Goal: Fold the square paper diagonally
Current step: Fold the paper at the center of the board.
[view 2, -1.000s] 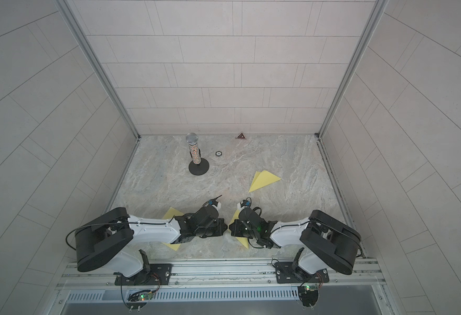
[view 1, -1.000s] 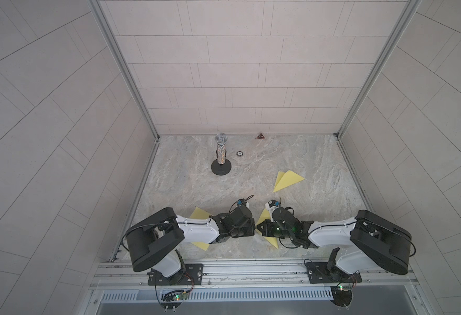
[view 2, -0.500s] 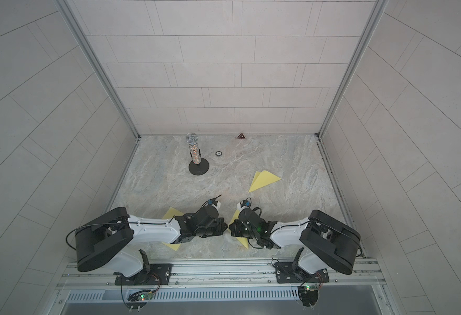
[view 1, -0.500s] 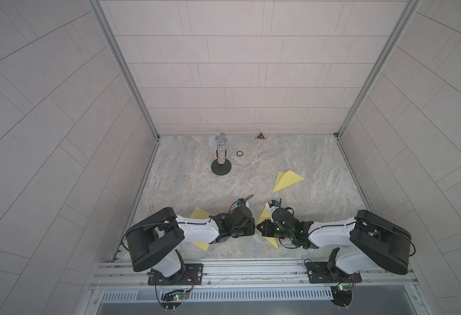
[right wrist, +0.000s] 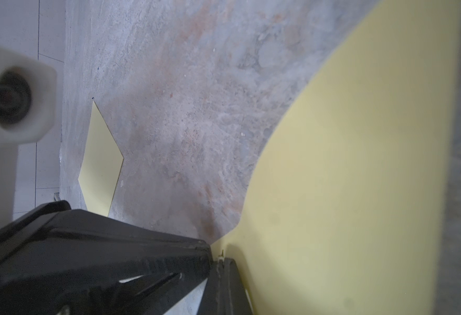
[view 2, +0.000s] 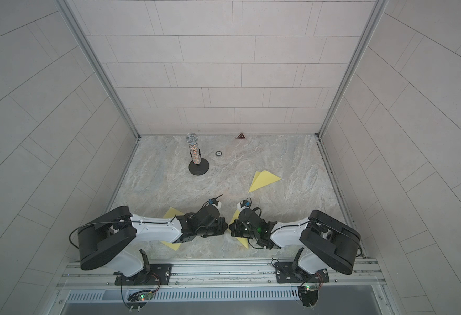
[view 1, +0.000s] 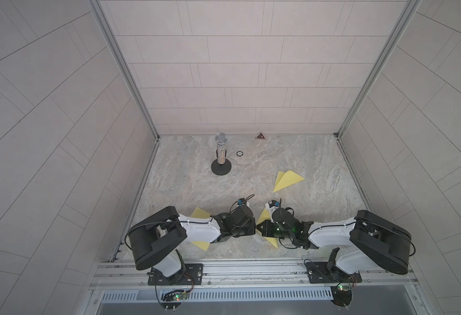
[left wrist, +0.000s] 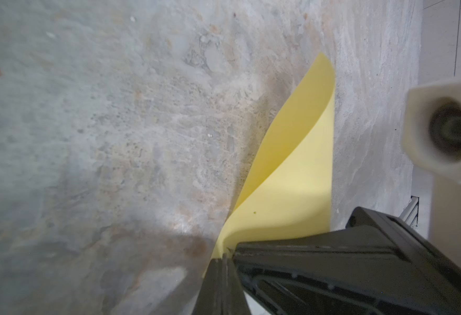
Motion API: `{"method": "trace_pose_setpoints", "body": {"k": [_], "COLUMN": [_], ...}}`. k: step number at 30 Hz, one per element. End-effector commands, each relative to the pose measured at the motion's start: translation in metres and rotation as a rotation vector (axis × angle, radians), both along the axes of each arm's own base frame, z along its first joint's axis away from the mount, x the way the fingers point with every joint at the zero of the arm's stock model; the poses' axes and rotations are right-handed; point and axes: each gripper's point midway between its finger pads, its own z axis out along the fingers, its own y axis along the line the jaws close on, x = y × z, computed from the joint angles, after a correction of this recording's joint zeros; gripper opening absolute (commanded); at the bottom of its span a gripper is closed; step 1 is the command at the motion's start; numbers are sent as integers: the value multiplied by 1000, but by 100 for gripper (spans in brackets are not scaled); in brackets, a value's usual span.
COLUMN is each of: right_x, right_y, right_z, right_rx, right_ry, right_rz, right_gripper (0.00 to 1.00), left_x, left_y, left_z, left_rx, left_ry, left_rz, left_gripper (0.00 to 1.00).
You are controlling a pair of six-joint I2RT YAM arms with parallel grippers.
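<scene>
So the square paper (view 1: 263, 218) is the yellow sheet near the front edge of the bench (view 1: 196, 185), right in the middle between the two arms and mostly tucked under the right gripper (view 1: 259, 230). The left gripper (view 1: 254, 231) comes at it from the other side, and the two tips are basically touching. Both sets of fingers are squeezed fully together. In the left wrist view the paper curls up off the bench to a point right at the tips, but I can't tell which pair actually has it pinched. Another yellow sheet (view 1: 198, 213) lies flat under the left arm, and a folded yellow triangle (view 1: 288, 180) sits further back, well apart. Near the back wall there's a microphone on a stand (view 1: 220, 155) and a little red triangle sticker (view 1: 260, 136) — whatever's printed on it is too small to read.
</scene>
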Motion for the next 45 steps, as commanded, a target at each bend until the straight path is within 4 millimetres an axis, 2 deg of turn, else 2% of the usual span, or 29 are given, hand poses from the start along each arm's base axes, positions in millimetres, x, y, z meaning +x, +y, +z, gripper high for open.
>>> {"method": "trace_pose_setpoints", "body": {"k": [1, 12, 22, 27, 31, 36, 40, 43, 45], "right_x": [-32, -32, -25, -20, -14, -7, -4, -5, -8], "right_y": [-43, -43, -35, -27, -24, -30, -51, -77, -92], "right_z": [-50, -50, -38, -26, -4, 35, 60, 61, 55], "right_rx": [-206, -204, -167, -135, -132, -141, -176, -211, -213], "right_ry": [138, 136, 115, 101, 63, -10, -80, -82, -57], "right_rz": [-3, -7, -17, -20, -15, -19, -54, -84, -95], "right_gripper": [0, 0, 0, 1, 10, 28, 40, 49, 56], "left_x": [4, 2, -11, -17, -20, -21, -23, -23, -22], "left_y": [-7, -1, 25, 34, 40, 43, 44, 44, 43], "left_z": [4, -8, -30, -41, -46, -51, -53, -55, -54], "left_rx": [-13, 19, 102, 136, 166, 192, 215, 221, 222], "left_ry": [-13, 4, 31, 44, 44, 42, 44, 44, 42], "left_rz": [1, 12, 28, 31, 39, 42, 35, 33, 31], "left_gripper": [0, 0, 0, 0, 0, 0, 0, 0, 0]}}
